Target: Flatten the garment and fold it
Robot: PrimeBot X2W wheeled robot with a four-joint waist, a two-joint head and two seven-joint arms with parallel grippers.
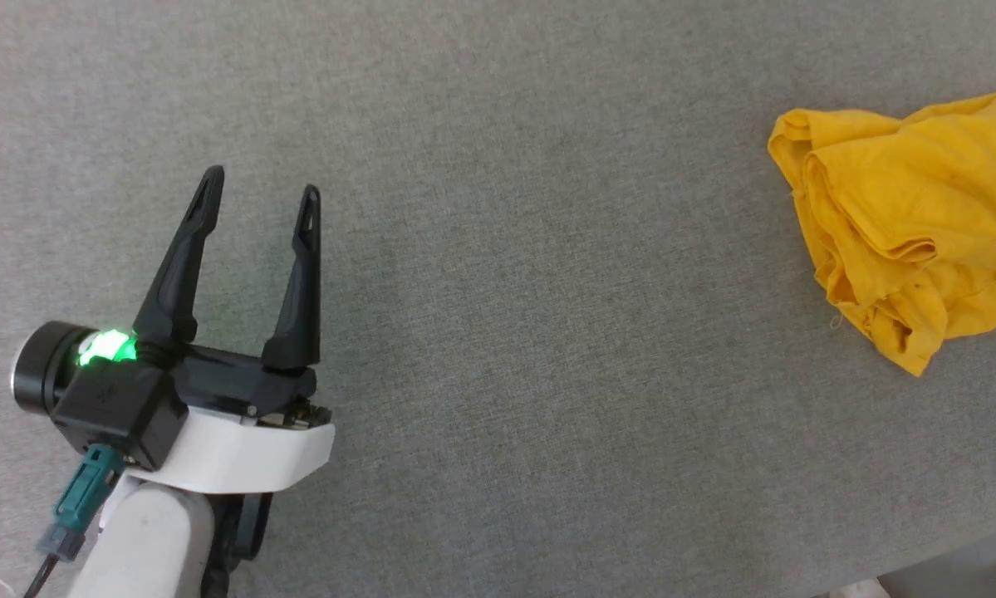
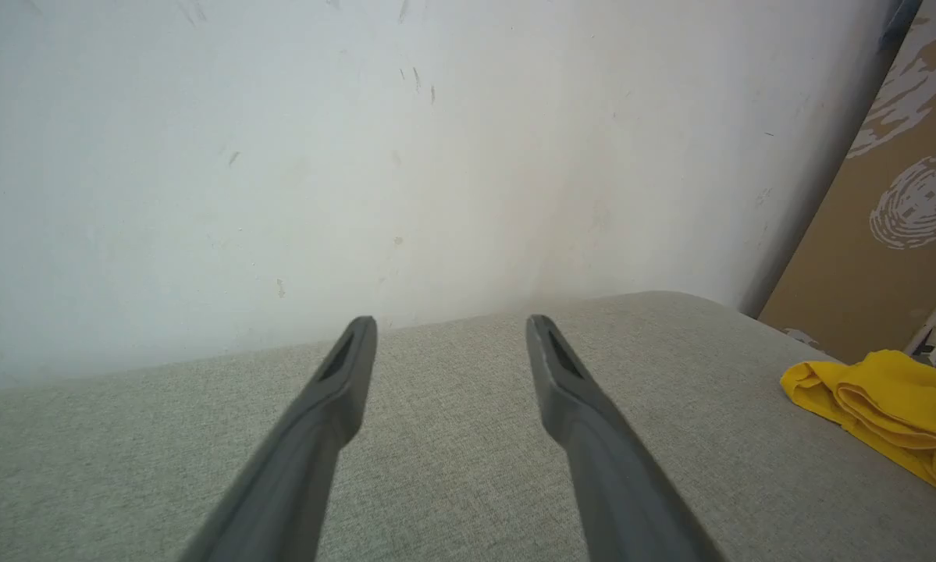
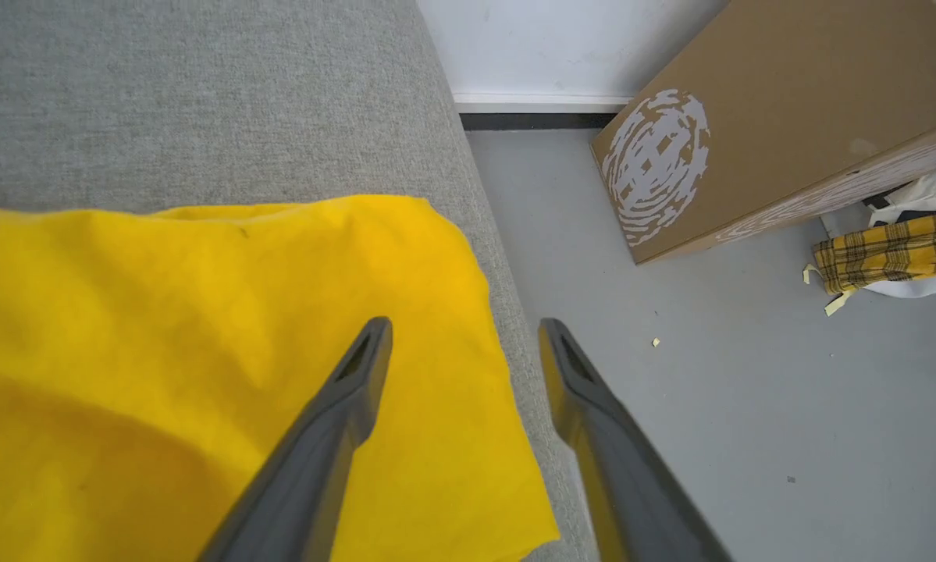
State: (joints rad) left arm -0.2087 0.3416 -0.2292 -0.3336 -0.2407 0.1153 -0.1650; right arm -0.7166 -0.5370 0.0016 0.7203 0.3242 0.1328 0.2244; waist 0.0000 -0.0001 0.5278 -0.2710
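Right gripper: jaws wide, nothing between them. One finger is above yellow cloth, the other is past the rim, above the floor.

Left gripper: jaws wide and empty, hovering over the bare grey surface, well apart from the garment.

The garment lies bunched at the surface's right edge. Plain yellow shows on top, in several soft overlapping folds, and one hem reaches the rim.

Risks, as I judge them:
- A pinch into this bunch would likely take several layers at once, so the heap would drag rather than open.
- A pull toward the rim could slide the limp, thin knit off onto the floor.
- The grey cover looks coarsely woven and may hold the cloth back, raising wrinkles during spreading.

Beyond the rim: smooth grey floor, a brown cardboard box with a white swirl print, and a yellow plaid cloth.
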